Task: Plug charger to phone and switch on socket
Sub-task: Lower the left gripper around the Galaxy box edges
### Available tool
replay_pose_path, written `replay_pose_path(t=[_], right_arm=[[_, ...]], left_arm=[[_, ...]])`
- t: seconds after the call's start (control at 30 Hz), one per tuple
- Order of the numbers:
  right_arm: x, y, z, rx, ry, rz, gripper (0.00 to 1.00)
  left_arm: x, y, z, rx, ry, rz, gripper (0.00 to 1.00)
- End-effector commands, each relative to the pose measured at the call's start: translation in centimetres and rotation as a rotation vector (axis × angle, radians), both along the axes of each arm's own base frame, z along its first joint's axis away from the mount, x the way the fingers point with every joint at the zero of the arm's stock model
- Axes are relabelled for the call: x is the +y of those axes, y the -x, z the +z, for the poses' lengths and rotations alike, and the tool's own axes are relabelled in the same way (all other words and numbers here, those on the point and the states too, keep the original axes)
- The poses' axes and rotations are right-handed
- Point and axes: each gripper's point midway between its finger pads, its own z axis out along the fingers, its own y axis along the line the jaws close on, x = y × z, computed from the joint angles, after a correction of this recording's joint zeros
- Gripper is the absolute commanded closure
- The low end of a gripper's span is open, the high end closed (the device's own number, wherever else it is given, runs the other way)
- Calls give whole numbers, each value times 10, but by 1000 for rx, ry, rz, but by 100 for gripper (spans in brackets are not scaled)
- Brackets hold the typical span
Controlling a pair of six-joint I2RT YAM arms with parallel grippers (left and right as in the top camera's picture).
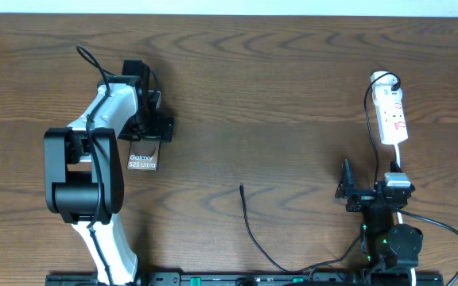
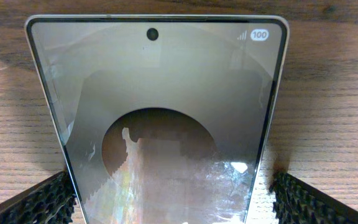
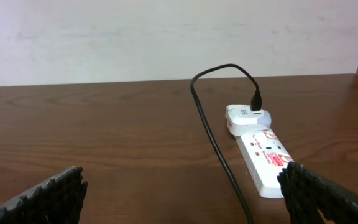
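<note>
- Where our left arm (image 1: 94,159) hides it from above, we see only the lower end of the phone (image 1: 142,161); the left gripper (image 2: 176,205) stands open astride it.
- Right gripper (image 3: 185,202) gapes empty, near the socket (image 3: 263,158).
- Charger (image 1: 253,234) tip lies loose on the table (image 1: 293,79), cable partly hidden by the right arm (image 1: 392,238).

White power strip (image 3: 265,163) with red markings; black charger cable (image 3: 211,132). The phone (image 2: 157,112) screen shows a brownish oval. The table (image 1: 277,87) is dark brown wood grain.

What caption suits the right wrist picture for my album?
Open fingers frame the white socket strip, black charger cable plugged in at its end, on a wooden table.
</note>
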Motion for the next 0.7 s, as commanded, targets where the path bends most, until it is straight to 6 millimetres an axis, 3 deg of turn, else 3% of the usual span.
replay_pose_path(t=[0.0,0.23,0.67], right_arm=[[2,0,-1,3,9,6,1],[2,0,-1,3,9,6,1],[2,0,-1,3,9,6,1]], left_arm=[[1,9,-8,33,5,-41,2],[1,18,-8,73,5,-85,2],[10,17,-8,69,-25,-90,2]])
